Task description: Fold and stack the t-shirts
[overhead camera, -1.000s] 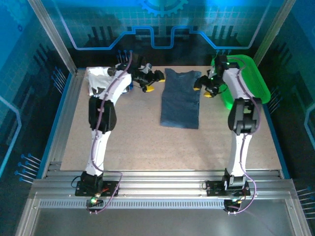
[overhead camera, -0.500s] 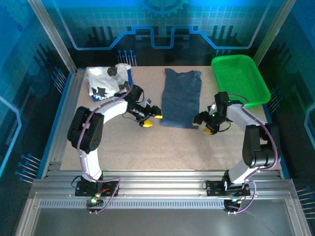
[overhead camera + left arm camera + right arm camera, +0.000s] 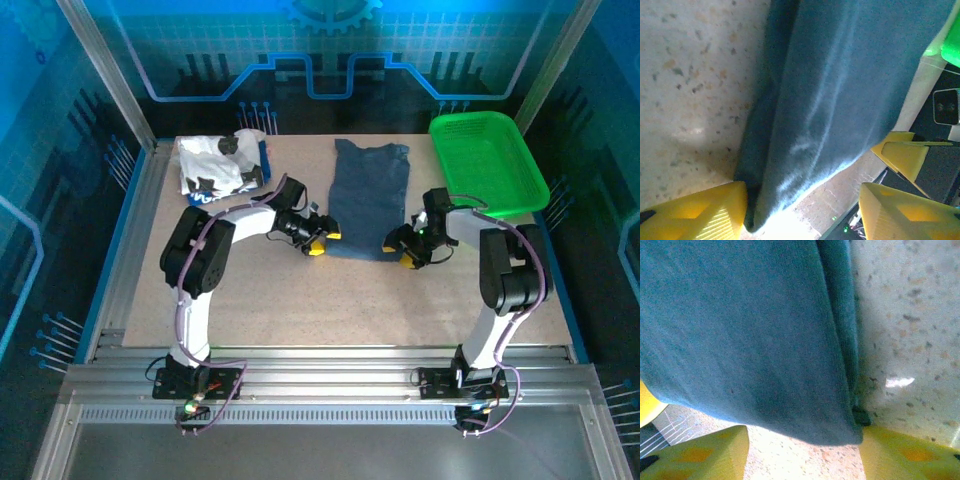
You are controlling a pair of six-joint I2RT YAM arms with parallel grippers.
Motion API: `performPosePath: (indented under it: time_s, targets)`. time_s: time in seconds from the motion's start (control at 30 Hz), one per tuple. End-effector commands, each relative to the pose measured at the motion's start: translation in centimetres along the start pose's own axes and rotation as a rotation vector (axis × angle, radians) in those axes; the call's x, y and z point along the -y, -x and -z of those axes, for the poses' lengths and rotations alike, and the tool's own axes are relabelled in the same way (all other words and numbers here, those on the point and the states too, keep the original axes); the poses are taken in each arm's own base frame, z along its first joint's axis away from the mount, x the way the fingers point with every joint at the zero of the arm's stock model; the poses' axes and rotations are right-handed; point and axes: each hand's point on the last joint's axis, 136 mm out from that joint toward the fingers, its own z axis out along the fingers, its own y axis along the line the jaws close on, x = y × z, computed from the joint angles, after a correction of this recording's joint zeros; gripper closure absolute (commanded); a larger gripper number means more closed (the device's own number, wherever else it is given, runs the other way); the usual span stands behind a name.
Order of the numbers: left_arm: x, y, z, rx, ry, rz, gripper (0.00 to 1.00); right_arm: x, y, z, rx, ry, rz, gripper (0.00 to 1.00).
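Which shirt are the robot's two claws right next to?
The dark blue t-shirt, laid flat mid-table: the left gripper and right gripper sit open at its near corners. The white printed t-shirt lies bunched in the far left corner.

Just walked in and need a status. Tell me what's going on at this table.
Two robot arms are working on the dark blue t-shirt lying mid-table. The left claw and right claw sit open at its near corners, nothing gripped yet. The white printed t-shirt lies crumpled at the far left.
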Motion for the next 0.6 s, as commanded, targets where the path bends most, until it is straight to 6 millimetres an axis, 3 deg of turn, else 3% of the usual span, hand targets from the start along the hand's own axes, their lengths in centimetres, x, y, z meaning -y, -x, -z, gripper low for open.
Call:
performPosePath:
  time_s: [0.0, 0.1, 0.27, 0.33, 0.57]
  targets:
    - [0.0, 0.5, -1.3, -0.012, 0.019, 0.036, 0.42, -0.1, 0.0, -1.1, -0.025, -0.006, -0.015, 0.47]
    - [0.0, 0.3, -2.3, -0.039, 0.022, 0.035, 0.49, 0.2, 0.1, -1.3, -0.029, -0.023, -0.021, 0.61]
    - [-0.9, -0.4, -1.5, -0.043, 0.058, 0.035, 0.83, 0.3, -0.4, -0.9, -0.038, -0.033, -0.023, 0.92]
    - [-0.7, -0.8, -0.5, -0.041, 0.068, 0.013, 0.9, 0.4, -1.0, -0.2, -0.034, -0.035, -0.027, 0.98]
    - [-1.2, -4.0, 1.9, -0.058, 0.072, -0.011, 0.95, 0.6, -6.1, 2.0, -0.066, -0.06, -0.027, 1.0]
